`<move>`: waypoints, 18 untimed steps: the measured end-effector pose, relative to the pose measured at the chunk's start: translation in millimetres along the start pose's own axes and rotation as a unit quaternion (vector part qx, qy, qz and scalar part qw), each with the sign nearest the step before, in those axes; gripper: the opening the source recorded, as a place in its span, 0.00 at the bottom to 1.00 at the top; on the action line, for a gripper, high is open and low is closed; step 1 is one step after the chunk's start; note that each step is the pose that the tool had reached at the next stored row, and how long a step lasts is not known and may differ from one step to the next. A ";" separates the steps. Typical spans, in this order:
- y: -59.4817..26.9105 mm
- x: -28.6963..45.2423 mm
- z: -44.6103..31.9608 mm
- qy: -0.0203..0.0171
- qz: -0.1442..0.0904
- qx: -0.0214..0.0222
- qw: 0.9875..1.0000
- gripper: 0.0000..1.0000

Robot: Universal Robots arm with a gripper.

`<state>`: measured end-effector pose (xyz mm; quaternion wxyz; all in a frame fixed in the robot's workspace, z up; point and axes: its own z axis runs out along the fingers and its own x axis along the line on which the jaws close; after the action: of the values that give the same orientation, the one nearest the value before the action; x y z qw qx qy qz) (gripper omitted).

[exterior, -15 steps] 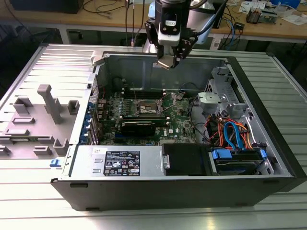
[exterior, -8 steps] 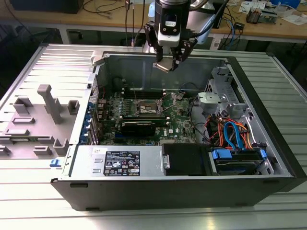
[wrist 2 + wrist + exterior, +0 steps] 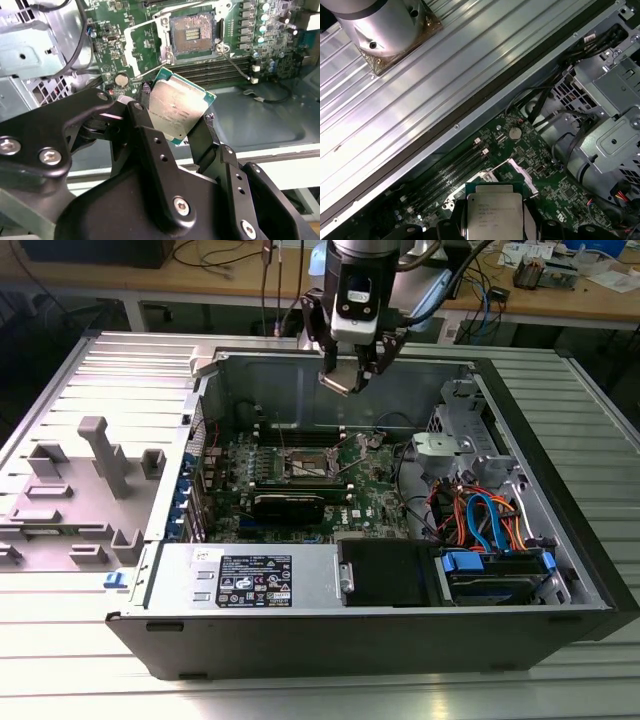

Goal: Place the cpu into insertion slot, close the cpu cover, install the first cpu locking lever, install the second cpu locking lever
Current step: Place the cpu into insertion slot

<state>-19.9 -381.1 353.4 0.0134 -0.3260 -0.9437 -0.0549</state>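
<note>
Overhead, claw (image 3: 350,378) tips-down above the open case (image 3: 270,380), snug on the cpu (image 3: 177,109), well clear of the insertion slot (image 3: 192,31).

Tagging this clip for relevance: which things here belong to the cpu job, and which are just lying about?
Job: cpu, held in the jaws; insertion slot, empty; cpu cover, open.
Bystanders: memory slots; coin battery; drive cage; power supply.
</note>
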 end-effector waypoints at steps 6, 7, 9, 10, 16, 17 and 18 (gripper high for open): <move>-2.2 -1.7 4.4 -0.008 0.008 0.008 1.000 0.55; -2.5 -1.9 4.8 -0.012 0.009 0.014 1.000 0.55; -2.9 -2.2 6.6 -0.019 0.009 0.022 1.000 0.55; -3.2 -2.4 7.8 -0.019 0.010 0.022 1.000 0.55; -4.1 -3.0 14.8 -0.022 0.043 0.022 0.999 0.55; -4.2 -3.1 16.0 -0.023 0.043 0.022 0.999 0.55; -4.4 -3.3 18.2 -0.025 0.044 0.025 0.998 0.55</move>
<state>-19.8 -384.5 334.7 0.0002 -0.3676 -0.9297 -0.0228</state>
